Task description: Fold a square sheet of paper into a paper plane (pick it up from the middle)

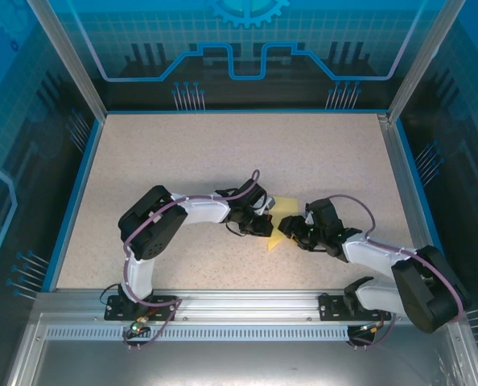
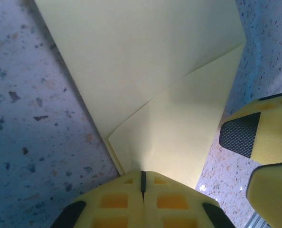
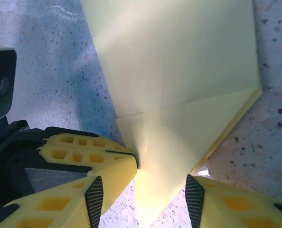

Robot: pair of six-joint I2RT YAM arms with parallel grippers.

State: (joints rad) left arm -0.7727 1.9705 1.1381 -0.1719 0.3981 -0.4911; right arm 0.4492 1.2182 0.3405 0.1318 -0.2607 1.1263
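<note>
Our left pincer is closed tight, touching the yellow paper. Our right pincer stands half wide around its corner.

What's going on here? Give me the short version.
A pale yellow sheet of paper is being folded at the middle of the table. The left gripper is shut on the sheet's edge, beside a crease. The right gripper is open, its fingers either side of the paper's pointed corner. One flap is folded over; it is no plane yet.
</note>
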